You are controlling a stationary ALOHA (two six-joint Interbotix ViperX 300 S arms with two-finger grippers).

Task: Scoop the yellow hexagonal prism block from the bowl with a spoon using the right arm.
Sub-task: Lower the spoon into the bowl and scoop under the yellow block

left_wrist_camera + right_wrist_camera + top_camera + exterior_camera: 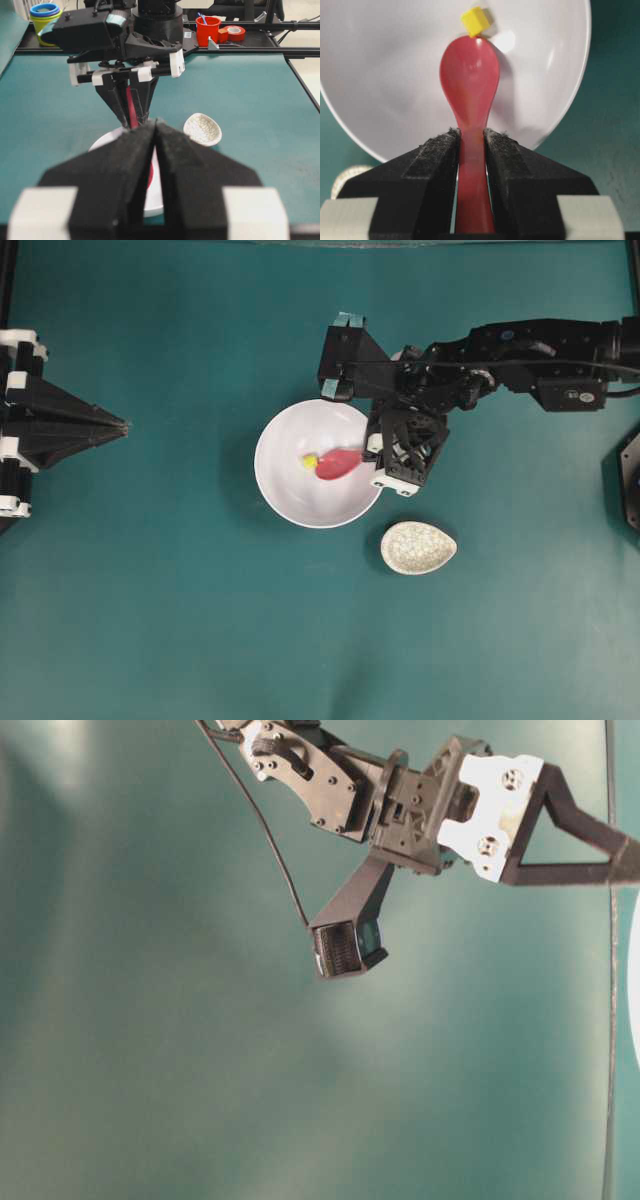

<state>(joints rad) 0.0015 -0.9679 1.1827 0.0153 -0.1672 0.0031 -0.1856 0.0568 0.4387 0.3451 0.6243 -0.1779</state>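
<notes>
— One spoon (pixel 470 100): where is it?
— My right end effector (pixel 470 150) is clamped on its handle; its tip touches the yellow block (pixel 476 21) inside the bowl (pixel 290 490), away from the rim.
— Room around?
— Bare desk (pixel 180 620) left; spoon rest (pixel 418 547) near the bowl's right edge. My left end effector (pixel 156 130) is closed, empty.

This is a robotics lab bench rather than a home or kitchen. Two black robot arms, one at the left (pixel 50 425) and one at the right (pixel 520 355), work over a flat teal-covered tabletop (pixel 180 620) edged by a black metal frame rail (pixel 250 50). Loose cabling runs along the arm. Behind the table's far edge stand a red plastic cup (pixel 207 30), a red roll of tape (pixel 234 33) and a stack of yellow and blue cups (pixel 44 14), with what seems to be more equipment, blurred, beyond.
</notes>
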